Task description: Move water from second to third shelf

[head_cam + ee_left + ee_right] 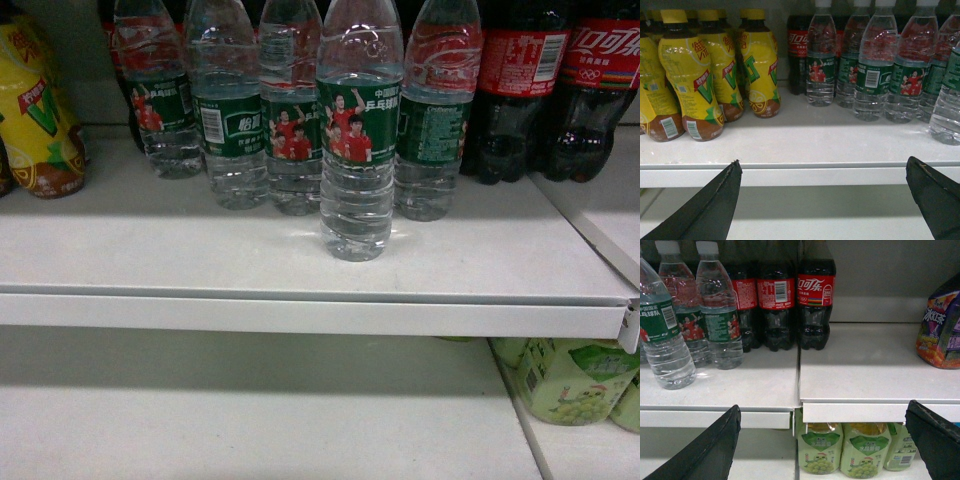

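Several water bottles with green labels stand in a row on a white shelf point(150, 240). One water bottle point(357, 150) stands in front of the row, nearer the shelf's front edge. It shows at the right edge of the left wrist view point(947, 105) and at the left of the right wrist view point(665, 345). My left gripper point(824, 162) is open below and in front of the shelf edge, left of that bottle, with nothing between its fingers. My right gripper point(823, 407) is open too, right of the bottle, holding nothing. Neither gripper shows in the head view.
Yellow drink bottles point(690, 80) stand left of the water. Dark cola bottles point(815, 300) stand to its right. A purple drink bottle point(940, 325) sits on the neighbouring shelf board. Green grape drink bottles point(865, 450) stand on the lower shelf point(250, 420) at right.
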`<state>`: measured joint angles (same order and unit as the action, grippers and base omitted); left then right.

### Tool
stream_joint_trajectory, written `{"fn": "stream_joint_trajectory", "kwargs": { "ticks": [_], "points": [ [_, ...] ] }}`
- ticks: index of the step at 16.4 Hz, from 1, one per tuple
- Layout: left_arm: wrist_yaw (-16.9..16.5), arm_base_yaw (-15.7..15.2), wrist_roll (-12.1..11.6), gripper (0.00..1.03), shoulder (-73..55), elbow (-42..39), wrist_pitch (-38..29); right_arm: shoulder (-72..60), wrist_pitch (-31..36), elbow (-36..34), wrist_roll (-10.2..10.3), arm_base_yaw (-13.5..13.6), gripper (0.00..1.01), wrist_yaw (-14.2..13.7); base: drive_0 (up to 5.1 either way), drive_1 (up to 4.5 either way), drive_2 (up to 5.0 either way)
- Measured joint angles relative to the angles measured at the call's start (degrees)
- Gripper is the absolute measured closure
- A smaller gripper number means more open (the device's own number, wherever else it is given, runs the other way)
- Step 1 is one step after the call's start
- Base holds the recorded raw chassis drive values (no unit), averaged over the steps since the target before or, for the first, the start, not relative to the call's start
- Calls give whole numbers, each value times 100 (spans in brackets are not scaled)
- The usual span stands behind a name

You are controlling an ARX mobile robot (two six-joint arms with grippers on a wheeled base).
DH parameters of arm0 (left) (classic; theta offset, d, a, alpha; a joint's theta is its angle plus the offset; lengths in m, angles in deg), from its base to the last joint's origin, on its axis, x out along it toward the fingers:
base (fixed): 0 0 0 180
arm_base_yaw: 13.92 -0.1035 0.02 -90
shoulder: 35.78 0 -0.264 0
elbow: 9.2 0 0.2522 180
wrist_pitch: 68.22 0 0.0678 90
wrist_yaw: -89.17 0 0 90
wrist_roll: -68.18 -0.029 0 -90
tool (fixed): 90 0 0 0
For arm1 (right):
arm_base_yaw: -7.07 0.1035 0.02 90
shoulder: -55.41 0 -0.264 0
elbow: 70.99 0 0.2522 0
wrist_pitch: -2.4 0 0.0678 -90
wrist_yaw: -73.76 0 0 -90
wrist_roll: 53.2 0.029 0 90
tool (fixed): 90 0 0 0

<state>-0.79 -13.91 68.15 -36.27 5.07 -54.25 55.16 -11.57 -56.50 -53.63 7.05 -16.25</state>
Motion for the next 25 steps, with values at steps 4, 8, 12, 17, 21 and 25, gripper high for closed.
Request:
{"fn": "stream_joint_trajectory", "kwargs": {
  "ticks": [4,8,12,17,21,25],
  "points": [
    [0,0,0,5,0,0,0,0,0,0,0,0,3,-2,0,0,0],
    [0,0,0,5,0,0,0,0,2,0,0,0,3,0,0,0,0],
    [0,0,0,5,0,0,0,-2,-15,0,0,0,3,-2,0,0,0],
    [-2,0,0,5,0,0,-2,-1902,1091,885,81,-345,3,260,0,0,0],
    [-2,0,0,5,0,0,0,-3491,2236,1749,20,-203,3,284,0,0,0],
    [0,0,0,5,0,0,0,-4769,2837,1963,-72,992,3,-76,0,0,0]
  ]
}}
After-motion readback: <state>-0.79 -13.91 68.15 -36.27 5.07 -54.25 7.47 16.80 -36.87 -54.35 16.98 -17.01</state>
